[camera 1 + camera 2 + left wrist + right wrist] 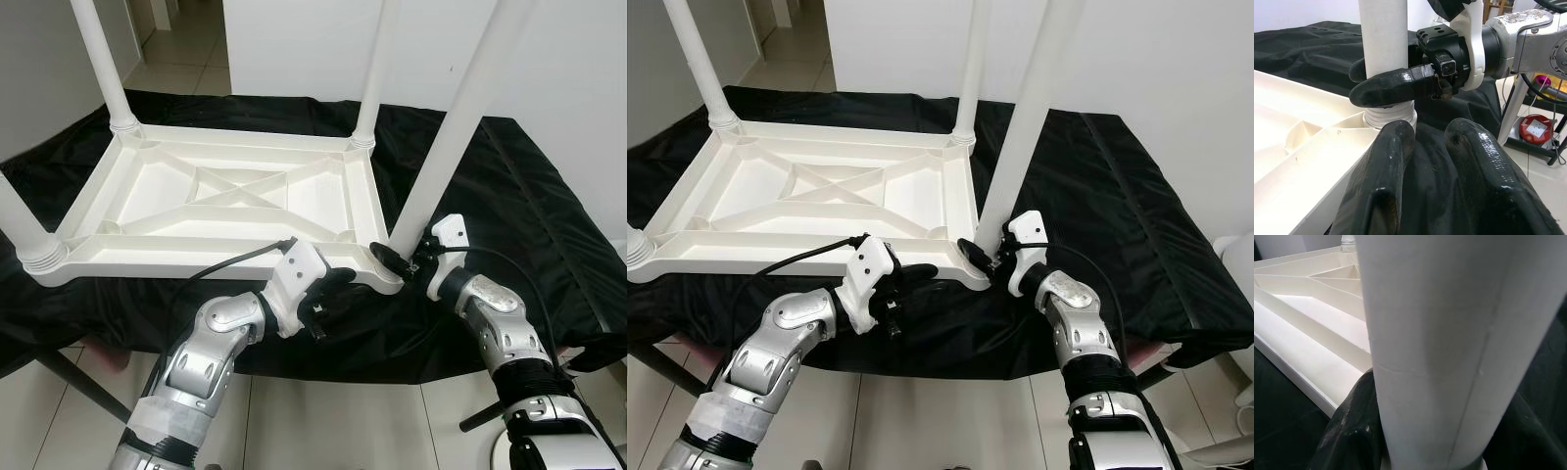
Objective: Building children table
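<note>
Black, glossy rubber-like fingers (1376, 196) of the left gripper (328, 299) are held slightly parted just before the near corner of the upturned white ribbed plastic tabletop (225, 201). Beside it, the smooth white cylindrical leg (441, 147) is clasped near its threaded base by the right gripper (397, 259). Black cloth (509, 196) is spread over the surface beneath, three further legs (103, 64) standing upright at the other corners.

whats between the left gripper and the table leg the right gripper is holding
The tabletop's white corner and a finger of the right gripper; the left wrist view shows the left gripper short of the leg, gripped by the right gripper.
</note>
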